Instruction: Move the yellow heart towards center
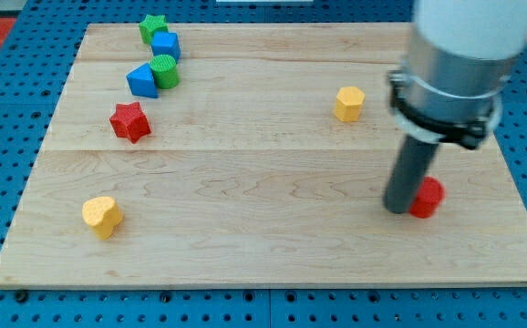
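Note:
The yellow heart [102, 216] lies near the board's lower left corner. My tip [397, 209] rests on the board at the view's lower right, far to the right of the heart. It stands right beside a red block [427, 197], which is partly hidden behind the rod. The arm's white and grey body fills the view's upper right.
A yellow hexagon block [349, 103] sits above and left of my tip. At the upper left are a green star [152, 27], a blue cube [165, 45], a green cylinder [164, 70], a blue triangle-like block [141, 81] and a red star [129, 120]. The wooden board [263, 246] ends close below the heart.

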{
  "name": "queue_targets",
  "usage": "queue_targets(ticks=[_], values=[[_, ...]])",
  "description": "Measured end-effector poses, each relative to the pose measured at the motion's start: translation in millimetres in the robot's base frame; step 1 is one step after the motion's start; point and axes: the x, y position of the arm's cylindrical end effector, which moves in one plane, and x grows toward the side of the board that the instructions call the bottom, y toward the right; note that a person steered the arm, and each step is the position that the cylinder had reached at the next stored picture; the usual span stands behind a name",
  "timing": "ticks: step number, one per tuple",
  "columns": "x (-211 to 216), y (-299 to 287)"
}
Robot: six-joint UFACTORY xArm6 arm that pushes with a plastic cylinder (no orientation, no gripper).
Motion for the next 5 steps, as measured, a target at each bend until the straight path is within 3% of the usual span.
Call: queue_targets(ticks=[1,2,3,4,5], values=[[0,-24],[79,-83],[89,-147],[86,-308],[57,-386]])
